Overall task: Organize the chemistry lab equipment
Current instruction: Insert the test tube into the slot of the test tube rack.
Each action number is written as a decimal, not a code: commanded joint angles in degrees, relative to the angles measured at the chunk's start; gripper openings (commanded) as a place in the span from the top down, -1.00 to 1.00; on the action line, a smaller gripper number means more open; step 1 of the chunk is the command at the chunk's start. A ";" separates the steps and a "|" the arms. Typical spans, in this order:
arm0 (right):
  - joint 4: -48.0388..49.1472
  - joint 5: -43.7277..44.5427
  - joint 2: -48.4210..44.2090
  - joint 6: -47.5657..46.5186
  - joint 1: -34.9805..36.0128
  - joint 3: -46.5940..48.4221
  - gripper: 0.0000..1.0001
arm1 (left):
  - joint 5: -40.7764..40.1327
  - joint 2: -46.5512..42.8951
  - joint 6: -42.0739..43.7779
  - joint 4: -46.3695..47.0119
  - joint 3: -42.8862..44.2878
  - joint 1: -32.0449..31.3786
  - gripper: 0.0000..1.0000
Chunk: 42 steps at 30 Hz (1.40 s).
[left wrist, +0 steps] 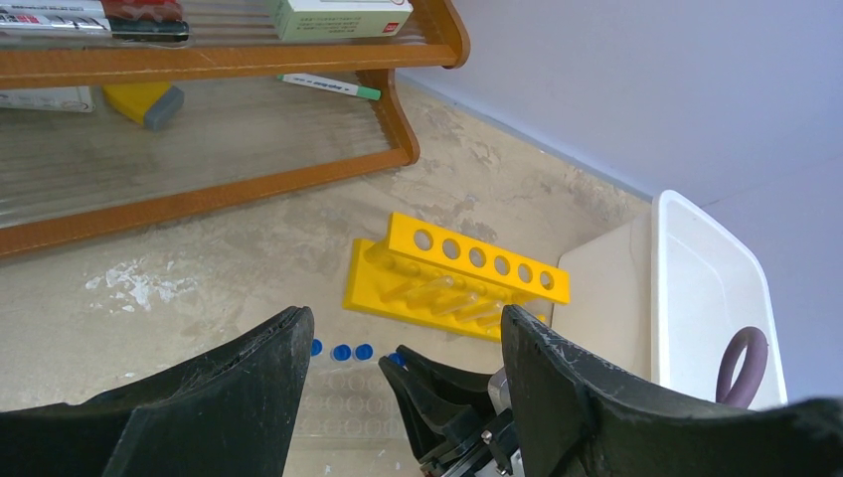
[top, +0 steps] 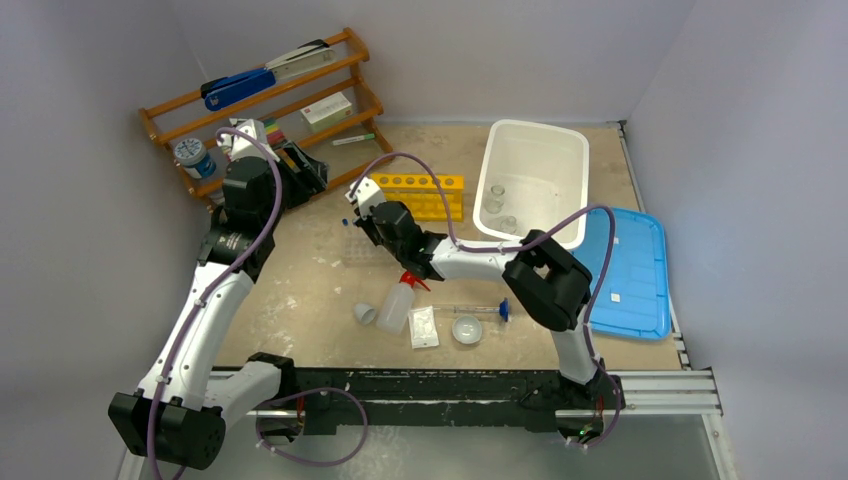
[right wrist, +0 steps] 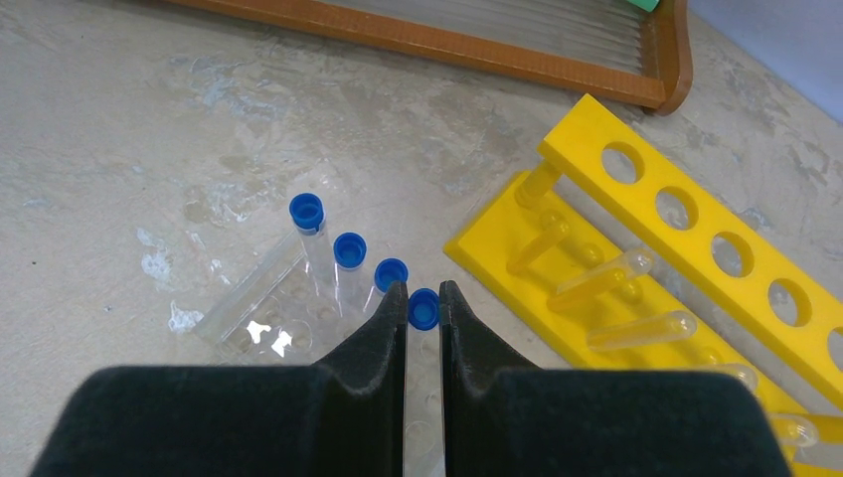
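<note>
Right end effector (right wrist: 423, 291) pinches a clear tube (right wrist: 423, 310) with a blue cap, upright in the clear tray (right wrist: 244, 303).

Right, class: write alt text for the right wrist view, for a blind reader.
The right pincer grips a blue-capped tube over a clear tray, beside three other tubes. A yellow rack sits to the right, a wooden shelf beyond.

The yellow 6-hole rack (top: 440, 205) stands just beside the white bin (top: 533, 133), with uncapped clear tubes (right wrist: 606, 278) standing upside down on its pegs. To its left, the clear tube tray (right wrist: 260, 316) carries 4 blue-capped tubes (right wrist: 349, 248) in a row, and the right gripper (right wrist: 423, 298) pinches the nearest one. The white squeeze bottle (top: 397, 305) lies tilted between a small grey cup (top: 366, 313) and a glass dish (top: 466, 329).
</note>
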 commanded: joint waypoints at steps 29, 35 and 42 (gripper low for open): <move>-0.40 4.95 -3.11 -1.70 0.42 2.04 1.00 | -0.12 -1.06 0.46 3.04 0.16 0.35 -0.36; -0.16 5.76 -4.22 -2.15 0.44 2.03 1.00 | -0.04 -1.15 0.35 3.15 0.05 0.35 -0.36; 0.13 6.03 -4.78 -2.37 0.40 2.04 1.00 | 0.10 -1.15 0.36 3.22 0.00 0.35 -0.36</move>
